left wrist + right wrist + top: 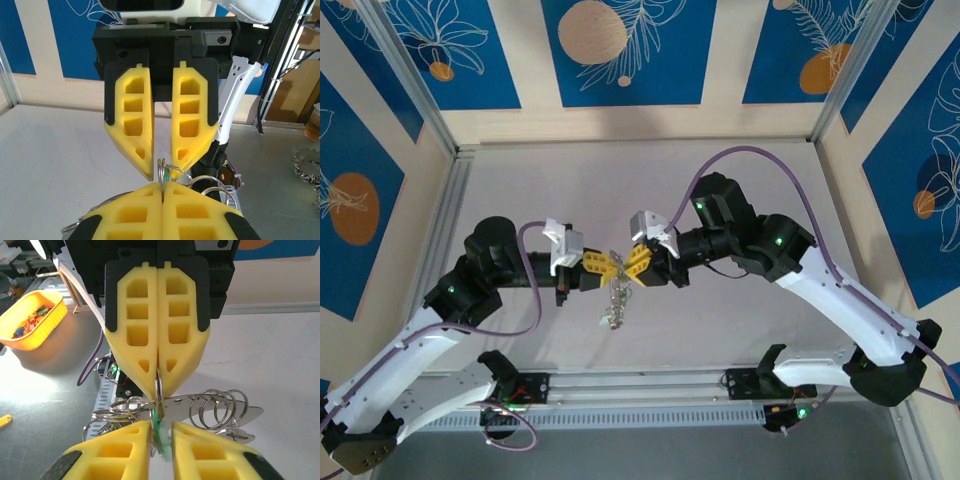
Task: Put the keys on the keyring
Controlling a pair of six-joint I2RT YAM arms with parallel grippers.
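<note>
Left gripper (pixel 157 386) clamped on keyring (pixel 159 396). Right gripper (pixel 161 426) narrow around green-headed key (pixel 158 438) between its tips, grip uncertain. Threading step; next likely needs fine alignment.

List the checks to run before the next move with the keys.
1. Left gripper shut on the keyring: ok.
2. Right gripper closed on a key: not ok. Its jaws stand slightly apart, with the green key between them.
3. Both grippers meet tip to tip at the keyring: ok.
4. Key tip lined up with the keyring's split: cannot tell, the fingers hide it.
5. Bunch of keys and rings below the grippers untangled: cannot tell.
</note>
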